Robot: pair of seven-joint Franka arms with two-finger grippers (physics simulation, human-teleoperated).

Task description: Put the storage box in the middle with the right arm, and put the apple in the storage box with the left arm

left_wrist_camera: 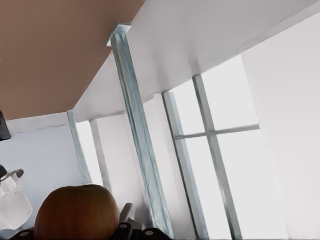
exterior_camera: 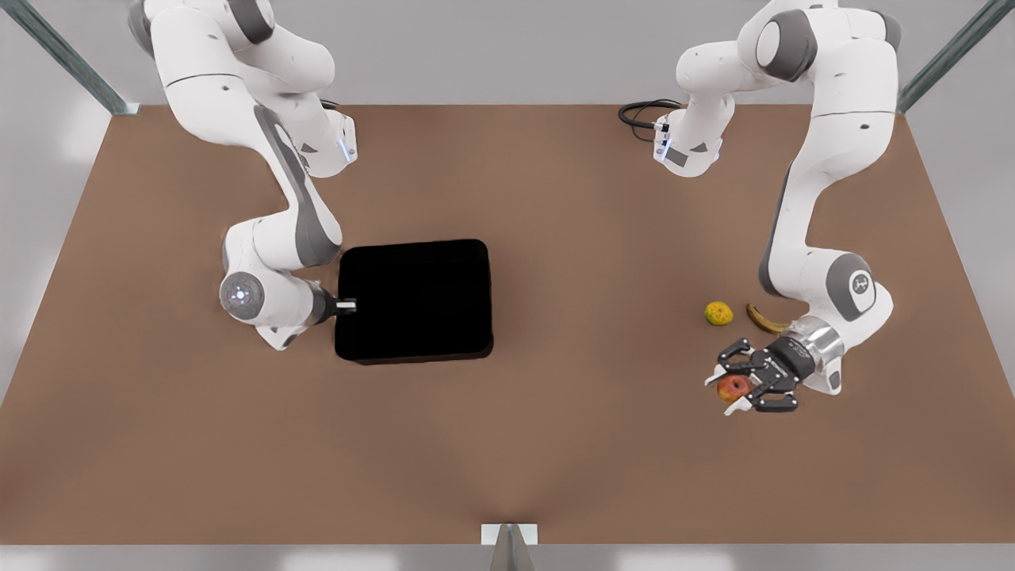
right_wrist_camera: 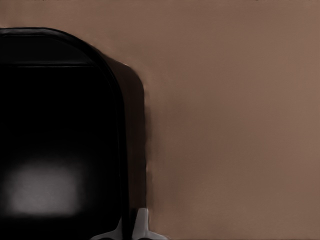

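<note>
The storage box [exterior_camera: 412, 300], a glossy black open tub, lies on the brown table at the front view's left of centre. My right gripper [exterior_camera: 349, 304] is at the middle of the box wall nearest that arm; in the right wrist view its fingertips [right_wrist_camera: 142, 222] straddle the black wall [right_wrist_camera: 120, 150] and are shut on it. At the front view's right, my left gripper [exterior_camera: 721, 395] lies almost level and is shut on the red-orange apple [exterior_camera: 734, 388]. The left wrist view has the apple [left_wrist_camera: 76, 212] close up, with a white finger [left_wrist_camera: 12, 200] beside it.
A yellow-green round fruit [exterior_camera: 718, 313] and a brown-spotted banana [exterior_camera: 763, 319] lie on the table just behind the left gripper. A black cable [exterior_camera: 642, 115] loops at the far edge. Bare brown table [exterior_camera: 595, 317] stretches between the box and the fruits.
</note>
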